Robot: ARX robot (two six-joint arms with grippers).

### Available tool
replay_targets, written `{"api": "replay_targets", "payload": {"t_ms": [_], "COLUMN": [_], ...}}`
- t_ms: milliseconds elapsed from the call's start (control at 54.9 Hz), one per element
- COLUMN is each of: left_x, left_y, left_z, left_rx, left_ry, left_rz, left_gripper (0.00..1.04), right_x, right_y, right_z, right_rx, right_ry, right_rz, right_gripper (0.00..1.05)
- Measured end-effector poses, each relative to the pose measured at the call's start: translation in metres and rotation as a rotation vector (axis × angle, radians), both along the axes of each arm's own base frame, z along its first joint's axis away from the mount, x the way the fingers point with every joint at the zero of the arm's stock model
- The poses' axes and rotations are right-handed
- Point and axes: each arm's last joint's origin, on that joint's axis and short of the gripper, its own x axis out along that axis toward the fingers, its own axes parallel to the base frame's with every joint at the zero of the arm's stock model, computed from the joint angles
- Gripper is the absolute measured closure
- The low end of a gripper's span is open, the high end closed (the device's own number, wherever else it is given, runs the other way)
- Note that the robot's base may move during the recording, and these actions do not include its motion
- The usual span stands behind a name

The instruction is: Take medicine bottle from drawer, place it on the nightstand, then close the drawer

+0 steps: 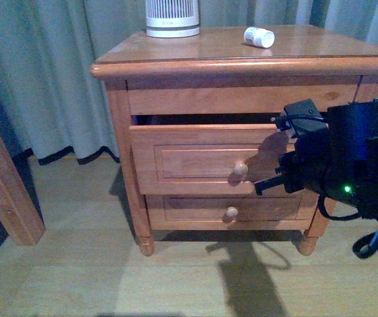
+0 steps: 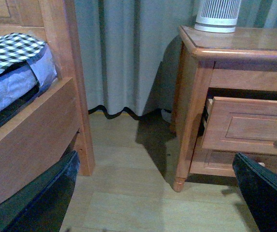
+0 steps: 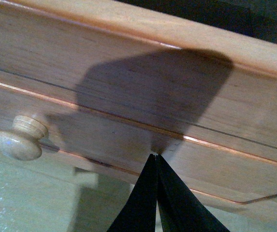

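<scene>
Bottle (image 1: 259, 37) lies on its side on top of the nightstand (image 1: 175, 56), toward the right rear, well apart from the ribbed white cylinder (image 1: 171, 18) standing at the back. Drawer (image 1: 195, 165) sits partly pulled out, a dark gap showing above its front panel; its round knob (image 1: 241, 169) is free, nothing touching it. Below it, the shorter drawer (image 1: 195, 210) is flush. Right gripper (image 3: 156, 157) is up against the drawer front, to the right of the knob; in the right wrist view its jaws are pressed together to a single point, nothing between them, tips at or just off the recessed panel — contact cannot be confirmed. Its shadow falls across the panel. In the front view the right arm's black body covers the drawer's right end. Left gripper (image 2: 153, 193) hangs low and well clear of the nightstand, jaws spread wide, holding nothing, over bare wood floor (image 2: 128, 193). Bed frame (image 2: 36, 130) with checked bedding (image 2: 7, 50) beside it; grey curtain (image 2: 128, 53) behind.
</scene>
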Motion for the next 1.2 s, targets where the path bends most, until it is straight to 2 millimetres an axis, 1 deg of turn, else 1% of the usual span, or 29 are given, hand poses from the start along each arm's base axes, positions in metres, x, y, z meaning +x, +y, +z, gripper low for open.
{"api": "replay_targets", "payload": {"t_ms": [109, 237, 401, 638, 783, 874, 929, 984, 1020, 1057, 1075, 1093, 1111, 1166, 1202], "left_x": [0.0, 0.0, 0.0, 0.0, 0.0, 0.0, 0.0, 0.0, 0.0, 0.0, 0.0, 0.0, 0.0, 0.0, 0.0], "left_y": [0.0, 0.0, 0.0, 0.0, 0.0, 0.0, 0.0, 0.0, 0.0, 0.0, 0.0, 0.0, 0.0, 0.0, 0.0], "left_z": [0.0, 0.0, 0.0, 0.0, 0.0, 0.0, 0.0, 0.0, 0.0, 0.0, 0.0, 0.0, 0.0, 0.0, 0.0], "left_rx": [0.0, 0.0, 0.0, 0.0, 0.0, 0.0, 0.0, 0.0, 0.0, 0.0, 0.0, 0.0, 0.0, 0.0, 0.0], "left_ry": [0.0, 0.0, 0.0, 0.0, 0.0, 0.0, 0.0, 0.0, 0.0, 0.0, 0.0, 0.0, 0.0, 0.0, 0.0], "left_rz": [0.0, 0.0, 0.0, 0.0, 0.0, 0.0, 0.0, 0.0, 0.0, 0.0, 0.0, 0.0, 0.0, 0.0, -0.001], "left_gripper": [0.06, 0.06, 0.06, 0.06, 0.06, 0.06, 0.06, 0.06, 0.06, 0.06, 0.06, 0.06, 0.06, 0.06, 0.06], "right_x": [0.013, 0.023, 0.036, 0.041, 0.042, 0.038, 0.034, 0.029, 0.025, 0.017, 0.016, 0.01, 0.009, -0.006, -0.014], "right_y": [0.0, -0.003, -0.015, -0.034, -0.039, -0.04, -0.042, -0.046, -0.048, -0.05, -0.05, -0.051, -0.051, -0.051, -0.05], "right_z": [0.001, 0.0, -0.006, -0.011, -0.011, -0.011, -0.007, 0.006, 0.017, 0.035, 0.037, 0.047, 0.049, 0.067, 0.074], "right_rx": [-0.013, -0.024, -0.025, -0.006, 0.022, 0.045, 0.058, 0.082, 0.102, 0.137, 0.145, 0.163, 0.167, 0.215, 0.242], "right_ry": [-0.004, -0.002, 0.037, 0.068, 0.063, 0.053, 0.039, 0.02, 0.001, -0.024, -0.027, -0.038, -0.041, -0.055, -0.055], "right_rz": [0.001, 0.0, -0.03, -0.057, -0.051, -0.057, -0.076, -0.101, -0.111, -0.115, -0.118, -0.115, -0.116, -0.104, -0.099], "right_gripper": [1.01, 1.01, 1.01, 1.01, 1.01, 1.01, 1.01, 1.01, 1.01, 1.01, 1.01, 1.01, 1.01, 1.01, 1.01]}}
